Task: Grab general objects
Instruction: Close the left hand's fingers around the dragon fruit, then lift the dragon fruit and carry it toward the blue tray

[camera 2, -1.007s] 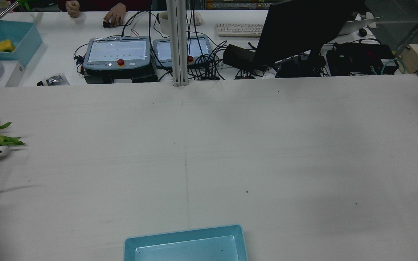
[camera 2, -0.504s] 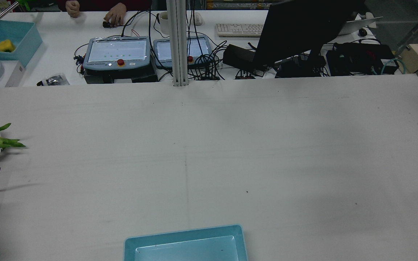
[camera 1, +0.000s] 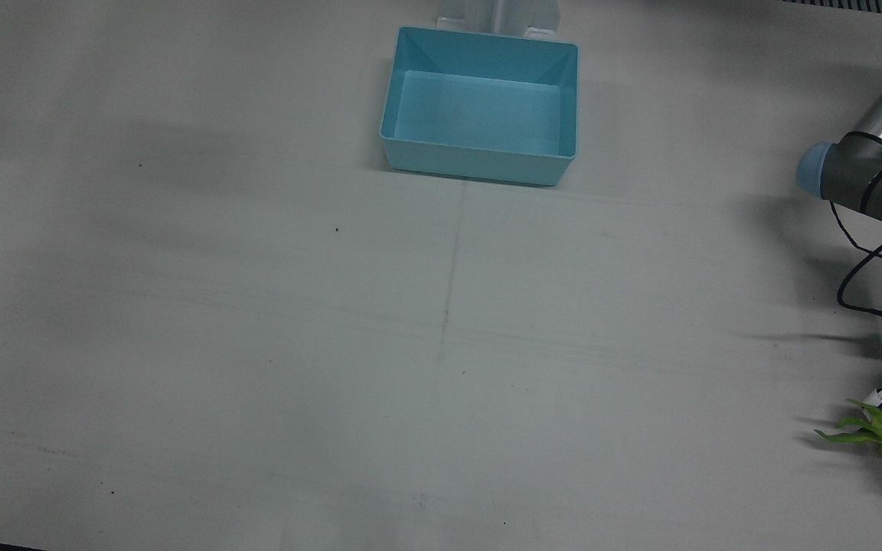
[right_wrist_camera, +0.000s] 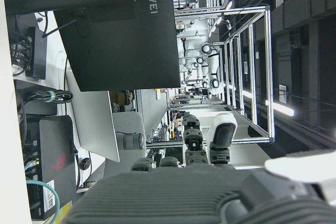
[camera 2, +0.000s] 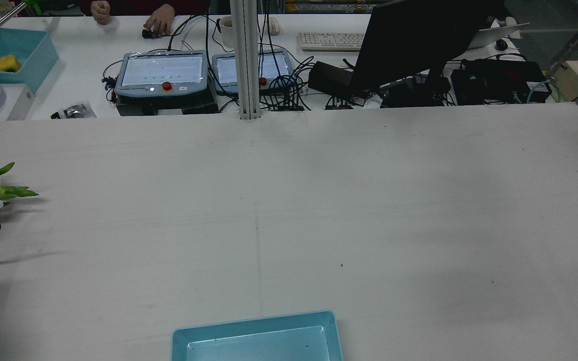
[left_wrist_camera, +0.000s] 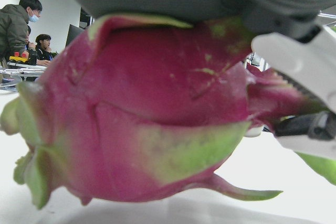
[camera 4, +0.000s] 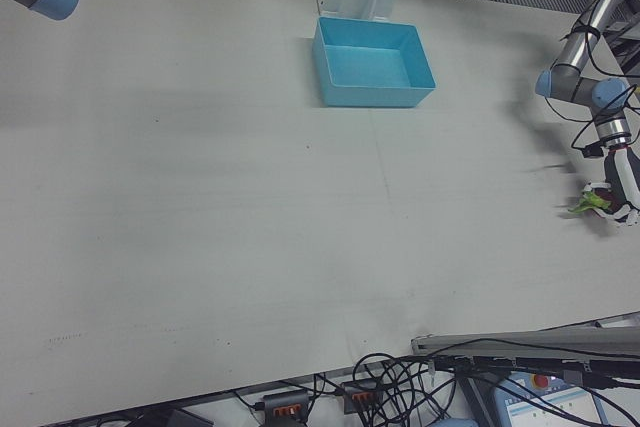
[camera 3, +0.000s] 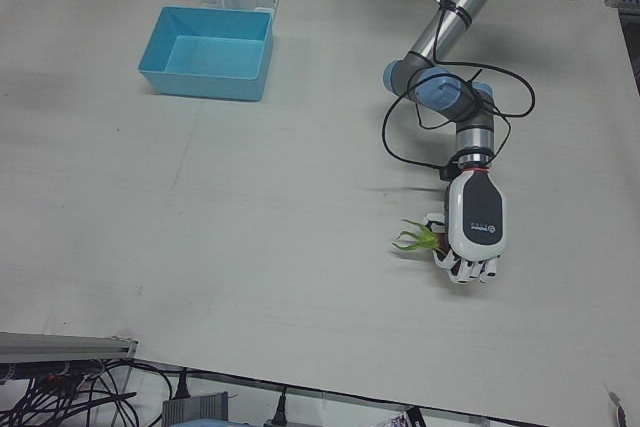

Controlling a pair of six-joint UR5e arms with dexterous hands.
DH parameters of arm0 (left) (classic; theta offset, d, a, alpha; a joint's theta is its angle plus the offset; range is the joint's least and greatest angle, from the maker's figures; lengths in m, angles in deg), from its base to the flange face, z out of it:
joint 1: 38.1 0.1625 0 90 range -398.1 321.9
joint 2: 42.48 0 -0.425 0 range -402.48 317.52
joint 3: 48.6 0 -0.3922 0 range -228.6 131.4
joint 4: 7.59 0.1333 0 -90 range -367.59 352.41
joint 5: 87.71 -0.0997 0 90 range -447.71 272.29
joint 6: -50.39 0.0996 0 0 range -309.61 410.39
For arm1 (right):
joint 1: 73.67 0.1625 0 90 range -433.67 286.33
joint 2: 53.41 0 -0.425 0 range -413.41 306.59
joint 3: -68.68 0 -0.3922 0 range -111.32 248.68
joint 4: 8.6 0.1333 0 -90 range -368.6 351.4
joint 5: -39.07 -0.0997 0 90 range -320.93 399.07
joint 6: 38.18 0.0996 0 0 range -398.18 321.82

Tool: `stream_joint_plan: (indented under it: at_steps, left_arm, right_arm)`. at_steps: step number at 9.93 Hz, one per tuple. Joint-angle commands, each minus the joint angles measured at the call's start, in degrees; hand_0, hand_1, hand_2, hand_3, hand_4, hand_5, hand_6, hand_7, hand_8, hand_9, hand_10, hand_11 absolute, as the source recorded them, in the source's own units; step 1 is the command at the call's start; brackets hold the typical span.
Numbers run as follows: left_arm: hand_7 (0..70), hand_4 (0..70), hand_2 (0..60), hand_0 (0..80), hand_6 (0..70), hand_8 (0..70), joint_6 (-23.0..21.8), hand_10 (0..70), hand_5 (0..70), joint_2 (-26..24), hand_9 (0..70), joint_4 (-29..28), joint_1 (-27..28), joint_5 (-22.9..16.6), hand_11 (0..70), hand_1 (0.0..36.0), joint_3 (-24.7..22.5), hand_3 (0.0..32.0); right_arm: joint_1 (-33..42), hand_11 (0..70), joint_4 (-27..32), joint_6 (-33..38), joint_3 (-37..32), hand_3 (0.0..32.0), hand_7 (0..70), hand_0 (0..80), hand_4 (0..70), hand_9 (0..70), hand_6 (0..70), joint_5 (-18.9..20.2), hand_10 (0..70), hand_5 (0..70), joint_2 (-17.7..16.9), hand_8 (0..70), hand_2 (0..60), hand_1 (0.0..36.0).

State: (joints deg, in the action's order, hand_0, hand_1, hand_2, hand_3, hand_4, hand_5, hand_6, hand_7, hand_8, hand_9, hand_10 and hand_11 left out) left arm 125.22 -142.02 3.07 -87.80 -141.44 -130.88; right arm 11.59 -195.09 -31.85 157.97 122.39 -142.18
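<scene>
Grasping the dragon fruit (camera 3: 420,240), your left hand (camera 3: 472,227) hangs just above the table (camera 3: 300,247). Its smooth skin could slip if your fingers loosen. Your right hand (right_wrist_camera: 210,192) holds nothing; its pose is unclear.

1. Light falls softly from overhead; the table (camera 1: 257,344) looks evenly pale, slightly dim and greyish.
2. Broad, faint shadows lie across the table; a thin, sharper one stretches beside my left hand (camera 3: 472,237).
3. The dragon fruit (left_wrist_camera: 142,114) fills my left hand view, softly blurred.
4. My right hand view shows glaring ceiling strips (right_wrist_camera: 278,109).
</scene>
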Motion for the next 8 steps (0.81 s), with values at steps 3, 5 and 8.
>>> stream_joint_plan:
  at_steps: [3, 5, 8]
  left_arm:
    - [70.0, 70.0, 60.0, 49.5, 64.6, 70.0, -17.4, 70.0, 70.0, 0.0, 70.0, 9.0, 0.0, -3.0, 70.0, 11.7, -9.0, 0.0]
    - [70.0, 70.0, 60.0, 49.4, 62.0, 70.0, -21.1, 70.0, 70.0, -0.6, 70.0, 9.7, -1.0, -10.7, 70.0, 11.1, -12.7, 0.0]
    - [70.0, 70.0, 60.0, 50.3, 63.3, 70.0, -30.5, 70.0, 70.0, -2.1, 70.0, 9.9, -4.2, -18.6, 70.0, 10.9, -17.8, 0.0]
  right_arm:
    - [0.0, 0.0, 0.0, 0.0, 0.0, 0.0, 0.0, 0.0, 0.0, 0.0, 0.0, 0.0, 0.0, 0.0, 0.0, 0.0, 0.0, 0.0]
    - [0.0, 0.0, 0.0, 0.0, 0.0, 0.0, 0.0, 0.0, 0.0, 0.0, 0.0, 0.0, 0.0, 0.0, 0.0, 0.0, 0.0, 0.0]
    - [0.0, 0.0, 0.0, 0.0, 0.0, 0.0, 0.0, 0.0, 0.0, 0.0, 0.0, 0.0, 0.0, 0.0, 0.0, 0.0, 0.0, 0.0]
